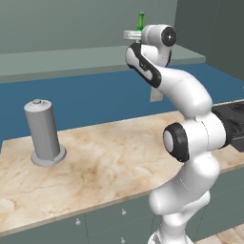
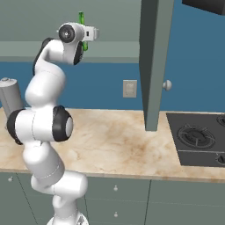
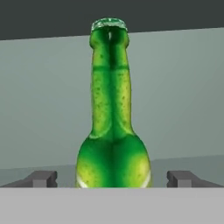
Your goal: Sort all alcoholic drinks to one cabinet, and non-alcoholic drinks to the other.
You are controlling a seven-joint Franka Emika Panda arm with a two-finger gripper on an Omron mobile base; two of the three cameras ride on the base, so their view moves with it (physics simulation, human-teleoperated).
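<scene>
The gripper (image 3: 112, 178) stood wide open, one dark fingertip on either side of the green glass bottle (image 3: 112, 127) and clear of the glass, so nothing was held. The bottle stood upright inside the wall cabinet (image 2: 110, 49), raised high above the counter; in the left base view its neck (image 1: 141, 21) poked up just behind the hand.

By my reading, this one alcoholic drink was as good as delivered (the jaws stood apart from it and it rested on its own base). The grey-beige bottle, the red bottle and the carton could not be placed from these pictures, so most of the sorting probably remained.

On the marble counter (image 1: 105, 162) a tall grey cylinder (image 1: 44, 132) on a round base stood well to the left, away from the arm. An open cabinet door (image 2: 154, 61) with a pale knob (image 2: 167, 85) hung edge-on just right of the arm, with a black hob (image 2: 200, 137) beyond it. That door looked the likeliest thing to clip when backing out.
</scene>
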